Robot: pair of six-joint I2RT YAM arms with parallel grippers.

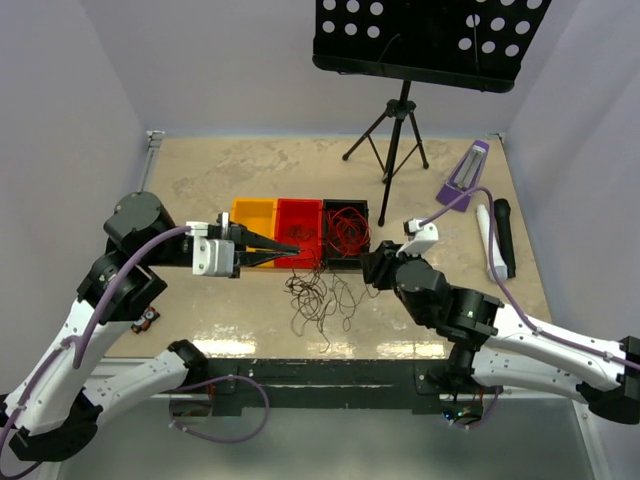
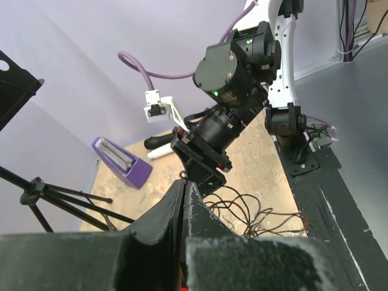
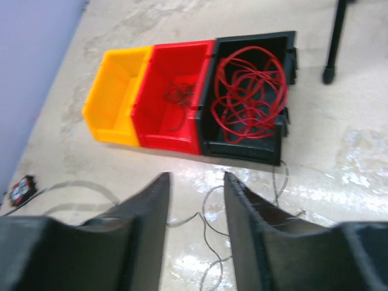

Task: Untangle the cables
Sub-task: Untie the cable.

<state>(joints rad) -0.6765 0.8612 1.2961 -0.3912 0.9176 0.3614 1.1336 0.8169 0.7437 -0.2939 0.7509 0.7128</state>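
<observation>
A loose tangle of dark cables (image 1: 318, 298) lies on the table in front of three bins. One strand rises from it to my left gripper (image 1: 293, 250), which hovers at the red bin's front edge. In the left wrist view the left gripper (image 2: 183, 182) is shut, a small loop of dark cable peeping out at its tip, and the dark cables (image 2: 260, 212) lie below. Red cables (image 3: 251, 97) lie coiled in the black bin (image 3: 248, 151). My right gripper (image 3: 197, 177) is open above the table, with nothing between its fingers and a thin strand (image 3: 209, 212) lying below.
A yellow bin (image 1: 252, 212), a red bin (image 1: 298, 214) holding a bit of dark cable (image 3: 179, 100), and the black bin (image 1: 347, 262) stand in a row. Behind them is a music stand's tripod (image 1: 395, 130). A purple metronome (image 1: 463, 175) and a black microphone (image 1: 503, 237) lie at the right.
</observation>
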